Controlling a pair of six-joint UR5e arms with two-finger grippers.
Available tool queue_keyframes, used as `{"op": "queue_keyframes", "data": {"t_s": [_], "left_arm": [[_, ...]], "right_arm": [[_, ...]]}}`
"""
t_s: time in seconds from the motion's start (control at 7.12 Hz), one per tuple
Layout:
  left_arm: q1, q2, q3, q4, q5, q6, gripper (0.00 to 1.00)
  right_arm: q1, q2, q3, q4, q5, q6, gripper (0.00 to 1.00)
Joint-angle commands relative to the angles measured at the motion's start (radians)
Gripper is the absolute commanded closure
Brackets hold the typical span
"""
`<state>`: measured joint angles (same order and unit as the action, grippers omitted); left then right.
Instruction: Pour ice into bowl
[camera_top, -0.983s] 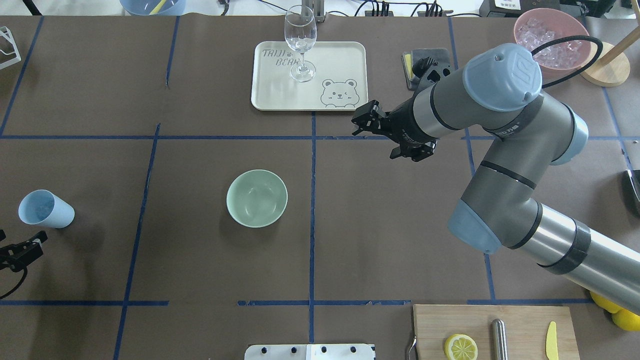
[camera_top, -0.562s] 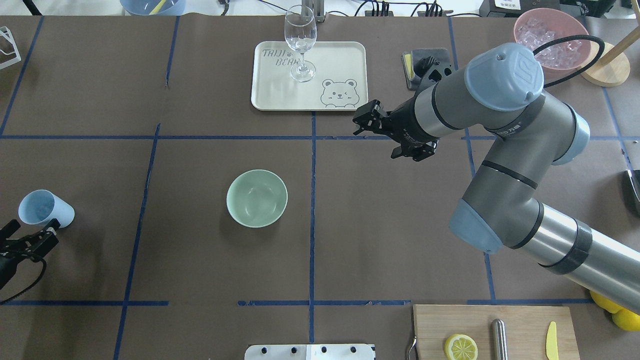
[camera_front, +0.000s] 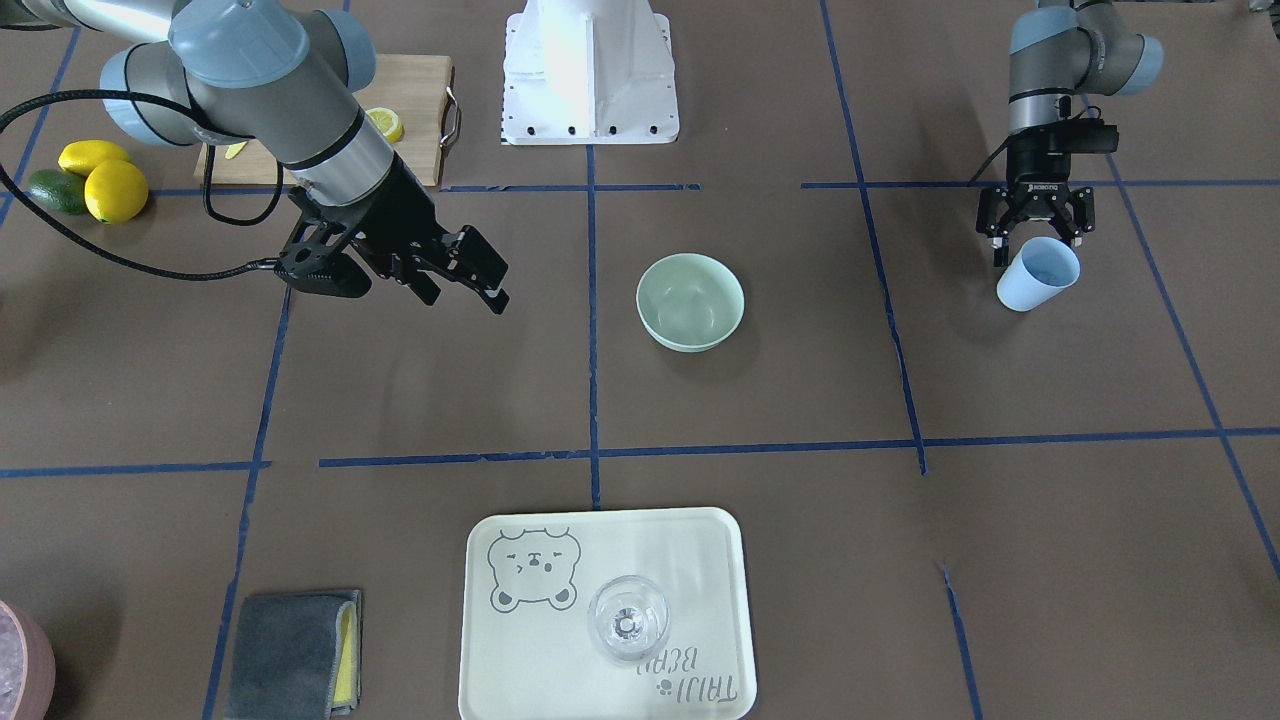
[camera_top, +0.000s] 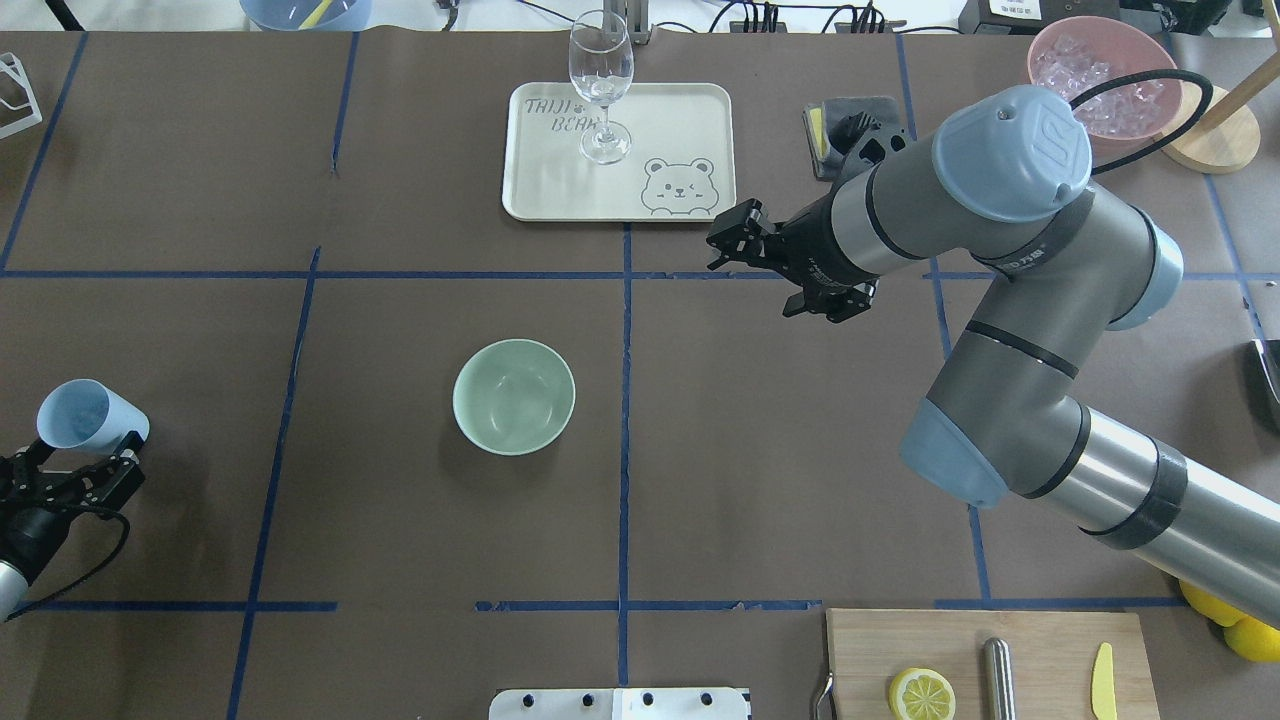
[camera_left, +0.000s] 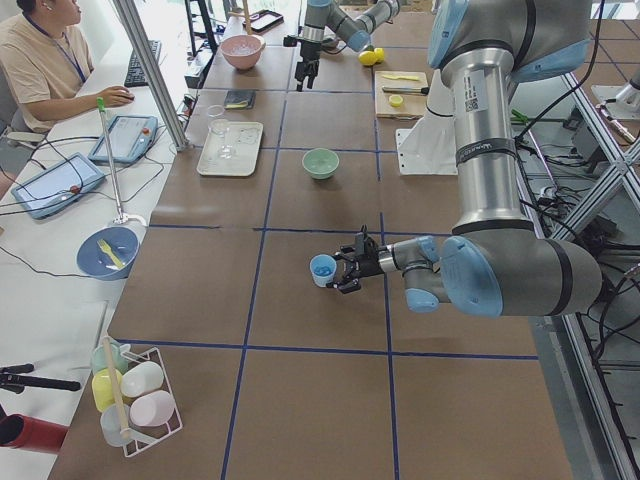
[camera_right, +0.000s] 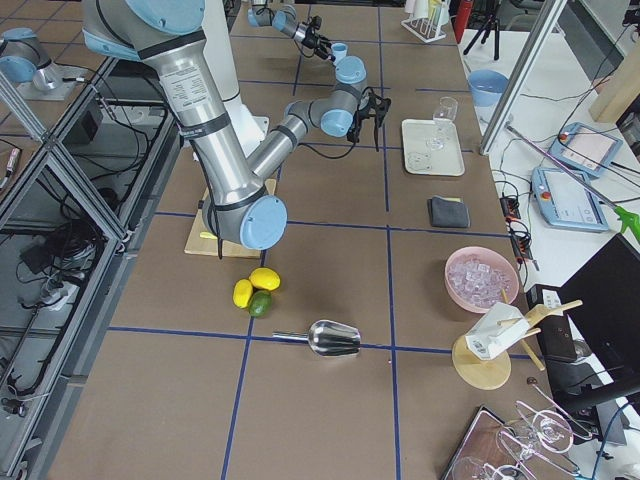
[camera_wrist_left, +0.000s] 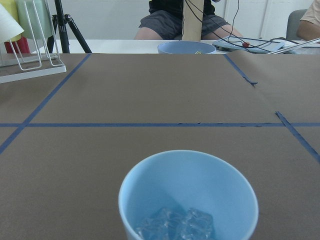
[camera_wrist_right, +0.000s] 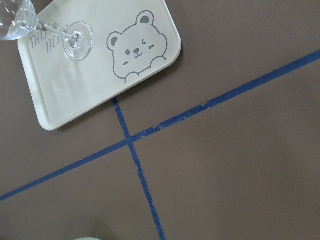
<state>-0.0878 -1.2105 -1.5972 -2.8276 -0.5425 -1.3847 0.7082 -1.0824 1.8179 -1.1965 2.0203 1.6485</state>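
A brown paper-covered surface (camera_top: 400, 200) marked into squares with blue tape carries everything here. The round pale mint-green bowl (camera_top: 514, 396) stands near its middle and looks empty. Well off to the bowl's left, on the robot's left side, stands a light blue tapered cup (camera_top: 90, 418), mouth up. The ice (camera_wrist_left: 175, 225), a few small clear cubes, lies in its bottom.

The left jaws are apart and empty, right at the cup on its robot-facing side. Whether the fingers already flank its wall or stop just short is hard to tell from overhead. The right jaws, also apart and empty, hover beyond the bowl to its right, clear of the line between cup and bowl.

The step in hand looks like the grasp.
- Centre the cup between the fingers first, and close on its middle rather than the rim or the narrow base, since a tapered wall may squeeze out of a low grip.
- Close gently, because the cup looks light and could tip.
- Carry it level to the bowl.
- Hold the lip low over the bowl's centre and tilt slowly, so the cubes slide in rather than bounce out.
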Motion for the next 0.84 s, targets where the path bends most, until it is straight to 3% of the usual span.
{"op": "queue_keyframes", "data": {"t_s": [0.0,0.7], "left_arm": [[-0.001,-0.026,0.019,-0.004,0.07,0.049,0.01],[-0.039,-0.076,0.121,0.0,0.068,0.049,0.01]], "right_arm": [[-0.001,-0.014,0.006,0.0,0.002,0.001,0.0],[-0.001,-0.017,0.007,0.0,0.002,0.001,0.0]]}}
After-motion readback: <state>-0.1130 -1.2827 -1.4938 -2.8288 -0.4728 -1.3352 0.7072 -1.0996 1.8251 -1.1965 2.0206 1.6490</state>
